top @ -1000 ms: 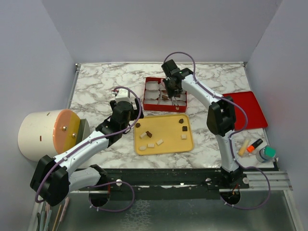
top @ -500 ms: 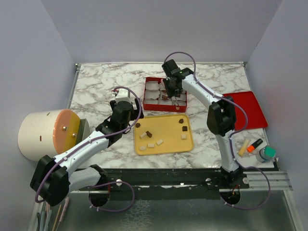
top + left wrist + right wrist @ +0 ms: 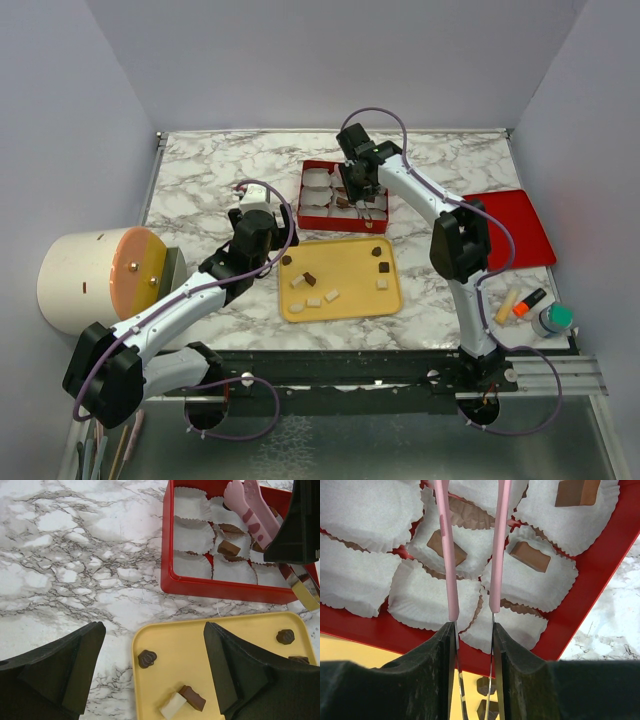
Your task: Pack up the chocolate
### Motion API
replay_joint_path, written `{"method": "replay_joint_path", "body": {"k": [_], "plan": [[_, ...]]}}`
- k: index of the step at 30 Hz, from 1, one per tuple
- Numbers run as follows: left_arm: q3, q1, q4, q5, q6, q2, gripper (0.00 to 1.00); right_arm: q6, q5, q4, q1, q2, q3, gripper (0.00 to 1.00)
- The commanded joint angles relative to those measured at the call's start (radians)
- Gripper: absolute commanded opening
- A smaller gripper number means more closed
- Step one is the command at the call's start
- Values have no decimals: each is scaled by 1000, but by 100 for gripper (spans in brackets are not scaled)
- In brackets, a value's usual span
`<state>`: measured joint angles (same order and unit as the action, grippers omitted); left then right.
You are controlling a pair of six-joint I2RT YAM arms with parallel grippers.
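The right claw [image 3: 472, 630] grips one pair of pink tongs [image 3: 449, 570] over the red box [image 3: 580, 595], where four chocolate pieces [image 3: 530, 556] lie in white paper cups [image 3: 365, 510]. Four dark pieces [image 3: 309, 278] lie on the yellow tray [image 3: 350, 290]. The left claw [image 3: 152, 630] stands wide open above the bench [image 3: 75, 555].

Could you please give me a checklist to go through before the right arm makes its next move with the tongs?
1. Right pincer clamped on the pink tongs: ok.
2. Tong tips empty: cannot tell; they are cropped in the right wrist view and unclear elsewhere.
3. Empty paper cups available in the red box: ok.
4. Chocolate waiting on the yellow tray: ok.
5. Left pincer open, holding nothing, apart from the tongs: ok.
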<state>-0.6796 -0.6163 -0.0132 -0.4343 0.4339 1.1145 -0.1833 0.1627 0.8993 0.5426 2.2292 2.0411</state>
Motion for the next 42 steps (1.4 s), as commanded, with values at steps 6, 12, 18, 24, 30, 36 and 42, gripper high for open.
{"method": "replay_joint_path", "body": {"k": [6, 12, 18, 24, 30, 36, 42], "plan": [[8, 4, -16, 9, 12, 0, 90, -7, -25, -2, -8, 6, 19, 39], [8, 4, -14, 12, 15, 0, 90, -7, -25, -3, -7, 0, 13, 40], [8, 4, -13, 15, 19, -3, 90, -7, -25, -6, -7, -7, 3, 42], [9, 4, -11, 13, 20, -8, 90, -12, -29, -8, -8, -12, -5, 42], [9, 4, -13, 8, 19, -8, 90, -15, -35, -30, -7, -47, -33, 33], [8, 4, -14, 0, 16, -5, 90, -3, -57, -33, -1, -131, -91, 27], [9, 4, -11, -7, 20, -2, 90, 10, -34, -49, 44, -239, -218, 26]]}}
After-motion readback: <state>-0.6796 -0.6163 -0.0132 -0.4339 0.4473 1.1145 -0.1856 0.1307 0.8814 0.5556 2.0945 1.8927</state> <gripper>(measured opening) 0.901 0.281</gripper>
